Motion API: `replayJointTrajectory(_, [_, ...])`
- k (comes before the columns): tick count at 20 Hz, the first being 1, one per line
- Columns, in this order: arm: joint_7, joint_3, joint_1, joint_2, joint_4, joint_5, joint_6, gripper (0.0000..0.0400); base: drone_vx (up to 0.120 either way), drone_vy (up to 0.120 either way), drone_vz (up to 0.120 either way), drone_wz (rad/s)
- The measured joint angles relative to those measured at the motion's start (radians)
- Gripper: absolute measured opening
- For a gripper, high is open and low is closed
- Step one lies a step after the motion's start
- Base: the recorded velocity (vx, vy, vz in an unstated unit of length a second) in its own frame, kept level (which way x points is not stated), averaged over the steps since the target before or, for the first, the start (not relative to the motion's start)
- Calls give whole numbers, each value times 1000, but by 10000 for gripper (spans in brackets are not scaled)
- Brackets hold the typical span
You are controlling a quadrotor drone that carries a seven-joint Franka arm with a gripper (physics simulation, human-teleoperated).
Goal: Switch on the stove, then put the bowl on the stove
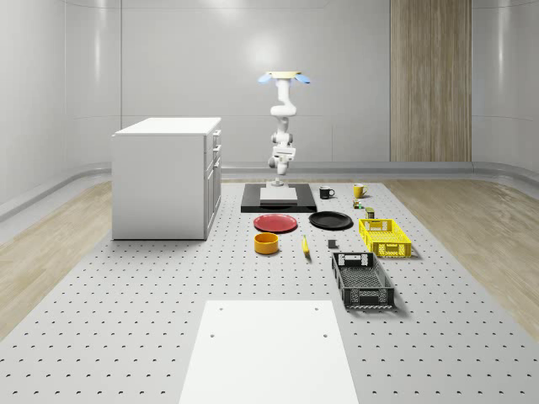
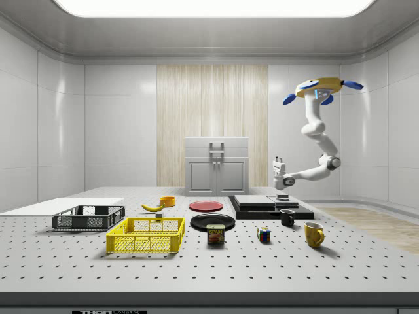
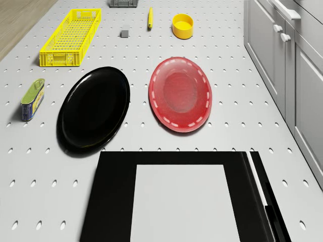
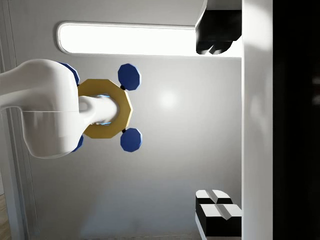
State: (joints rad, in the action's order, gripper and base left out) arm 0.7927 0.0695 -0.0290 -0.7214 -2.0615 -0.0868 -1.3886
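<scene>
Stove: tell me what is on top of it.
The stove carries only its pale centre panel; no bowl sits there. The yellow bowl stands on the table. The hand hangs at its far edge.

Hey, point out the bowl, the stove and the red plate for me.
bowl (image 1: pixel 266 243): whole-scene view, on its yellow side wall.
stove (image 1: pixel 253 203): whole-scene view, on the black base beside the pale top.
red plate (image 3: pixel 180 94): drone view, on its centre.

1. The drone (image 1: pixel 285 77) hovers high above the stove's (image 1: pixel 279 199) far edge, its arm (image 1: pixel 283 126) hanging down.
2. The fingers (image 1: pixel 279 183) sit just above the stove's pale plate.
3. Nearer the camera than the fingers, a yellow bowl (image 1: pixel 267 243) sits on the tabletop (image 1: pixel 126 295), past a red plate (image 1: pixel 276 223).
</scene>
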Motion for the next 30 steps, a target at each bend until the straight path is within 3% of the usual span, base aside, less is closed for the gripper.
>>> replayJointTrajectory(5, [16, 84, -26, -6, -16, -119, -6, 400, 0, -120, 0, 0])
replayJointTrajectory(10, [56, 264, -85, -23, -84, -379, -19, 400, 0, -56, 0, 0])
replayJointTrajectory(13, [106, 434, -148, -48, -193, -638, -32, 400, 0, 0, -40, 0])
replayJointTrajectory(17, [231, 688, -279, -102, -438, -1081, -36, 400, 0, 0, -120, 0])
replayJointTrajectory(20, [363, 850, -422, -145, -618, -1401, 2, 400, 0, 0, -120, 0])
replayJointTrajectory(23, [491, 969, -585, -185, -734, -1633, 70, 400, 0, 0, -120, 0])
replayJointTrajectory(27, [616, 1070, -768, -233, -803, -1801, 155, 400, 0, 0, -120, 0])
replayJointTrajectory(30, [676, 1115, -859, -264, -822, -1858, 195, 400, 0, 0, -120, 0])
